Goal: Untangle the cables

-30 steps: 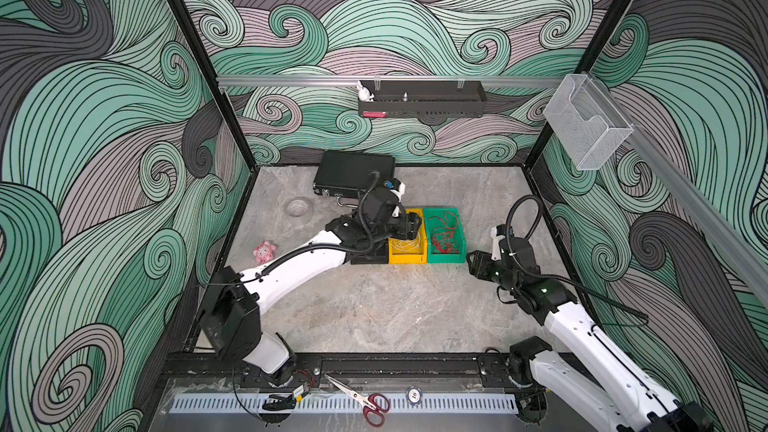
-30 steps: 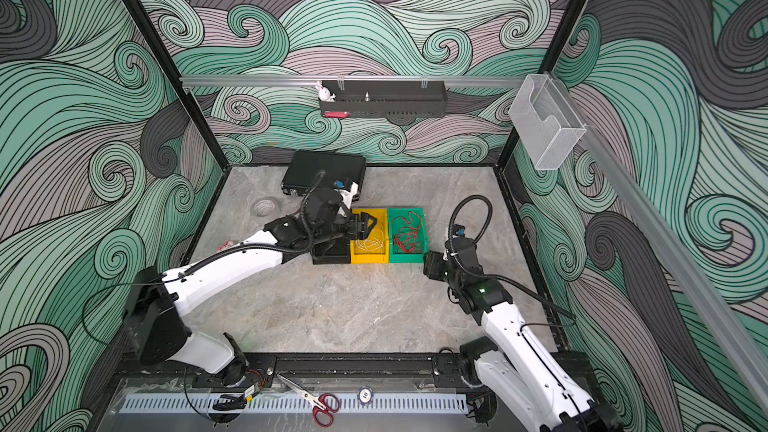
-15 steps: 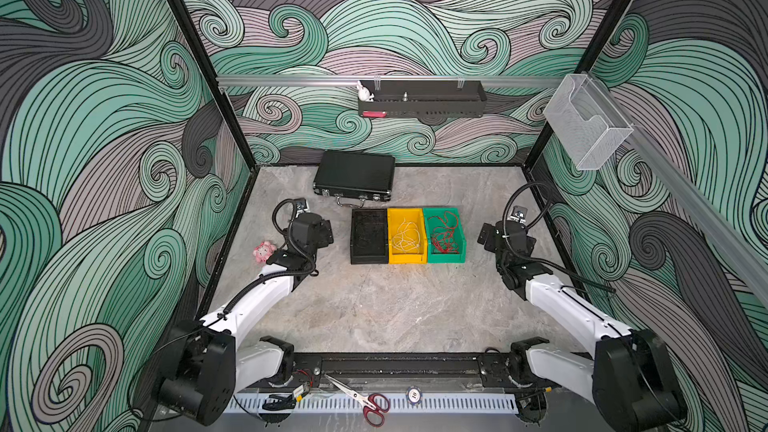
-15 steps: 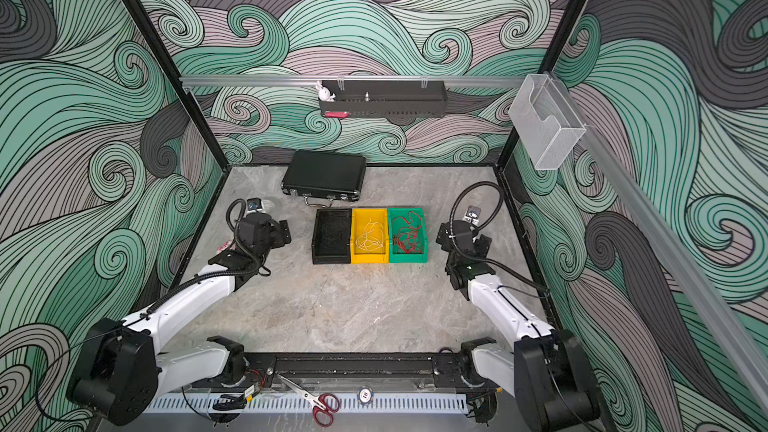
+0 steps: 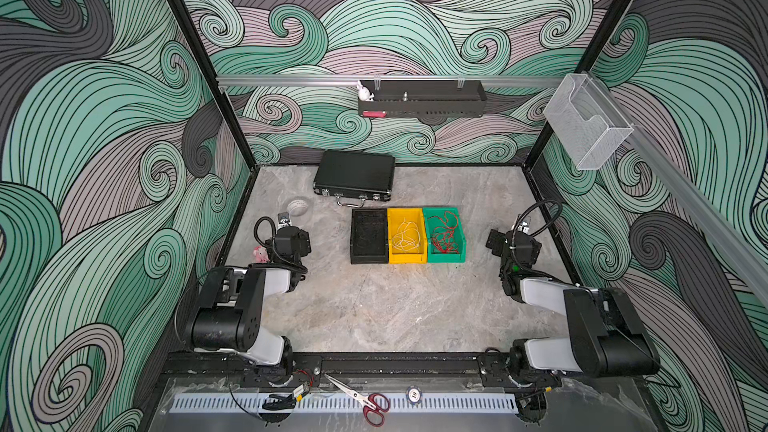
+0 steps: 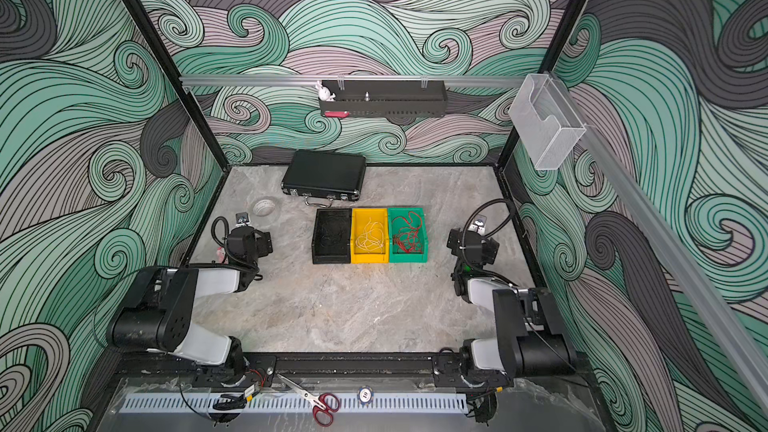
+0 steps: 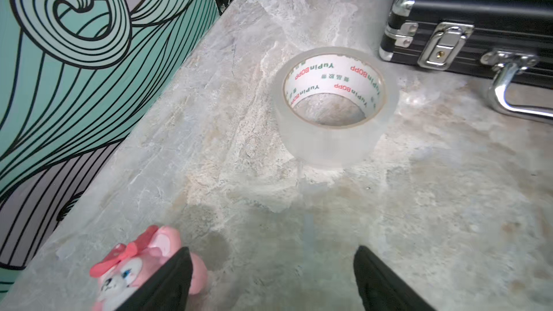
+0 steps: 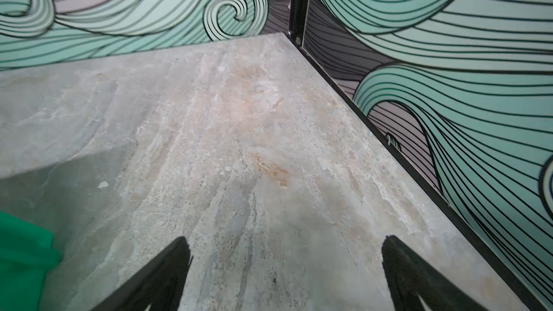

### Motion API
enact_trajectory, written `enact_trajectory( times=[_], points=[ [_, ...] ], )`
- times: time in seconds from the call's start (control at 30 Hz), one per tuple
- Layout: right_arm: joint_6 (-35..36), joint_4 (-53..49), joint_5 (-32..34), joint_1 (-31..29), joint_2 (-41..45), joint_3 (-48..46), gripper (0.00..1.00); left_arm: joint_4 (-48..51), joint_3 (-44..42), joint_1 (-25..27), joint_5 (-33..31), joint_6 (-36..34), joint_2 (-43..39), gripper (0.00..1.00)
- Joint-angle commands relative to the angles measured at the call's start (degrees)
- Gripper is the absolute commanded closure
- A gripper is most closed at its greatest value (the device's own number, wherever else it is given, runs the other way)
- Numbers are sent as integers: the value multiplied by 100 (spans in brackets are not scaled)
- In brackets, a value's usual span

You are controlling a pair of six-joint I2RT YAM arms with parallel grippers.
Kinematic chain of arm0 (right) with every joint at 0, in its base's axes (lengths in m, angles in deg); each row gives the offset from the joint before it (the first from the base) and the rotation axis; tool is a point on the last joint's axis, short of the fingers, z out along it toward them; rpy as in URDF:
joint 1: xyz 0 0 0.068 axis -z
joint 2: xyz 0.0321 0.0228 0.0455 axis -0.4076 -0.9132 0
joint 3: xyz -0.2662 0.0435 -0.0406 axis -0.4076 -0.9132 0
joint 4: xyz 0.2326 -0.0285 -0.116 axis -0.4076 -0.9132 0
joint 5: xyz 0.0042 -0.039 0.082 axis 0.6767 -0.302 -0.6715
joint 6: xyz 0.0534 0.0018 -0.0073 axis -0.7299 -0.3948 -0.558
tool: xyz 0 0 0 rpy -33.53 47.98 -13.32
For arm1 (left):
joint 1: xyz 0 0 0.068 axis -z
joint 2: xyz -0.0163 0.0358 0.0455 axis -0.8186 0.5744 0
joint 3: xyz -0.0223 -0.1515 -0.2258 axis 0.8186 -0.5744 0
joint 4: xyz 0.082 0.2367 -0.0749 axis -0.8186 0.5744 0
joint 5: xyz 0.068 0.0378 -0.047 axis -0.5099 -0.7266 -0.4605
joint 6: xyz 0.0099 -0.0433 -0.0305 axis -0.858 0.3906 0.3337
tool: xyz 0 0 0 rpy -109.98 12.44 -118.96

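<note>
Left pincer and right pincer agape and empty, well apart from the cables, red in the green bin, white in the yellow bin; on any reach in, risk of hooking a loop and dragging strands over a wall

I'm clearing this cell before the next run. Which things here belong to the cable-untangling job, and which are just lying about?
Belongs to the job: red cables in the green bin; white cables in the yellow bin; black bin, contents too dark to tell.

Just lying about: tape roll, pink toy, black case, scissors, rabbit figurine, poker chip.
</note>
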Motion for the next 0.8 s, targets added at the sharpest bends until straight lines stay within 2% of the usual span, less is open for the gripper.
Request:
enact_trajectory(
  times=[0.0,0.03,0.1,0.17,0.2,0.23,0.77],
  points=[
    [436,1134,-997,6,-558,-14,1,-621,250,-122,423,-76,64,11],
    [473,1241,-999,3,-792,160,0,-77,398,-156,469,43,-51,11],
    [416,310,-1073,32,-604,441,0,-419,326,-184,516,-39,12,7],
    [478,876,-1064,15,-766,318,0,-155,386,-183,509,28,-41,6],
    [480,878,-1070,13,-732,299,1,5,444,-191,540,93,-89,2],
    [475,675,-1097,17,-628,313,0,-236,380,-187,512,15,-29,2],
    [480,609,-1173,26,-638,344,0,-121,380,-175,509,60,-91,1]
  ],
)
